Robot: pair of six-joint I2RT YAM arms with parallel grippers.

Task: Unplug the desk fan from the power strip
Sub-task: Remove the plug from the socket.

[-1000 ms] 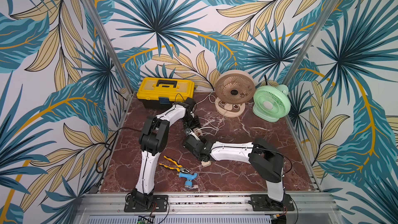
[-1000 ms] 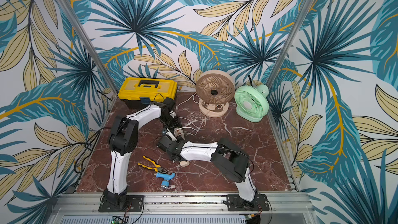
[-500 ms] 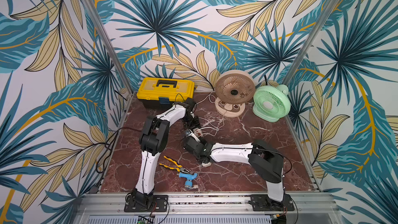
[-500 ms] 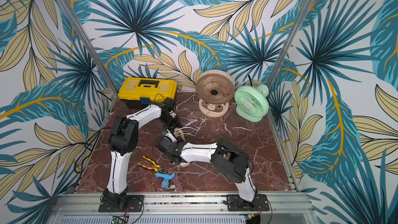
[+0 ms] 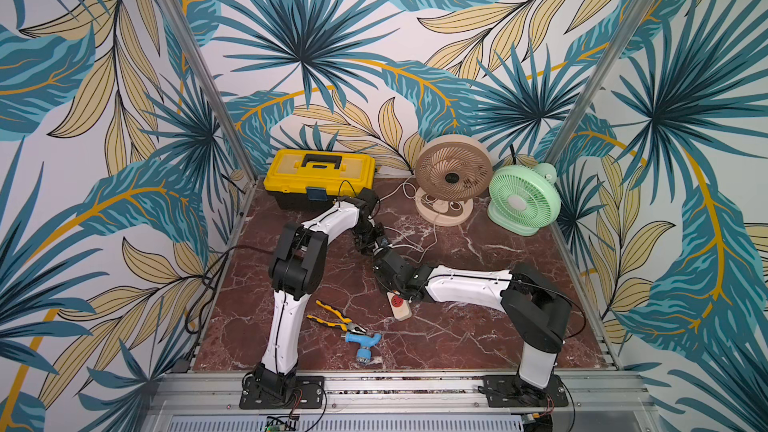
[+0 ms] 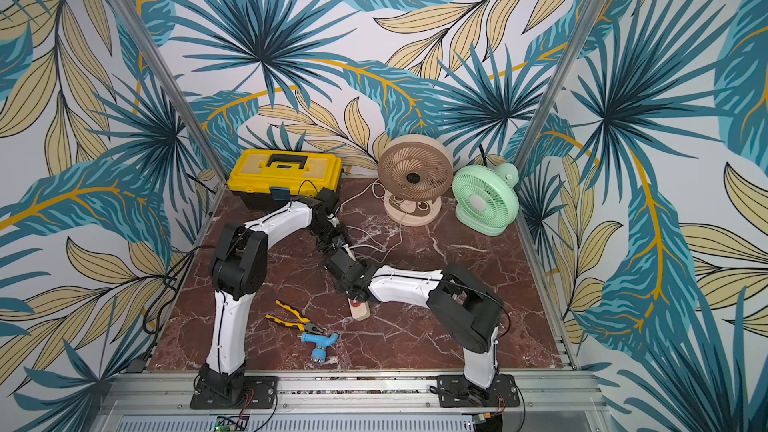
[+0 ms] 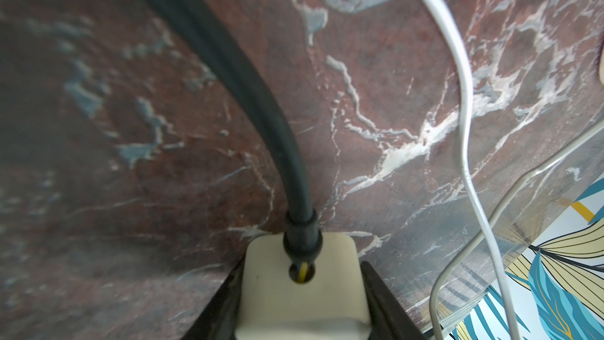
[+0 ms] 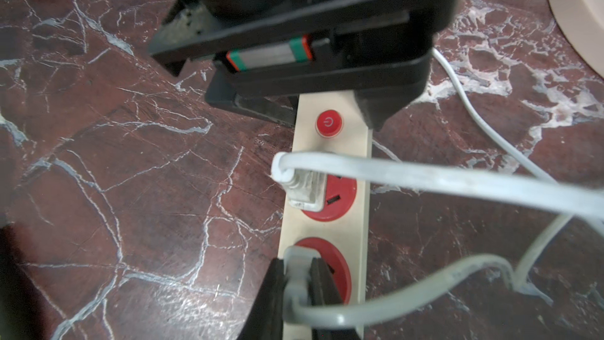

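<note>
Left claw (image 7: 302,304): clenched on the cord end of the power strip (image 8: 362,217), one jaw on each long side, pinning it to the table.
Dark cord (image 7: 261,109): leaves that clamped end and curves off across the marble.
Power strip, place: flat on the table, mid-floor between the two arms; in a top view only its free end (image 5: 400,310) shows, the rest is under the wrists.
Long axis: runs back to front with a slight slant, the cord end toward the back wall and the free end toward the front rail.
Face: the sockets point up.
Red button (image 8: 329,122): just beside the left claw's jaws.
White plug (image 8: 307,188): seated in the socket next to the button, not gripped.
Grey plug (image 8: 295,266): seated in the next socket along, standing up from the face.
Right claw (image 8: 295,289): grasping the grey plug, its jaws on the plug's two flat sides.
Deciding relation: the plug is already in the right claw, so the pull probably goes up off the face, across the long axis, while the left arm holds the bar down.
Fans: beige (image 5: 453,176) and green (image 5: 523,197) stand at the back right; I cannot trace which one the grey cord feeds.
</note>
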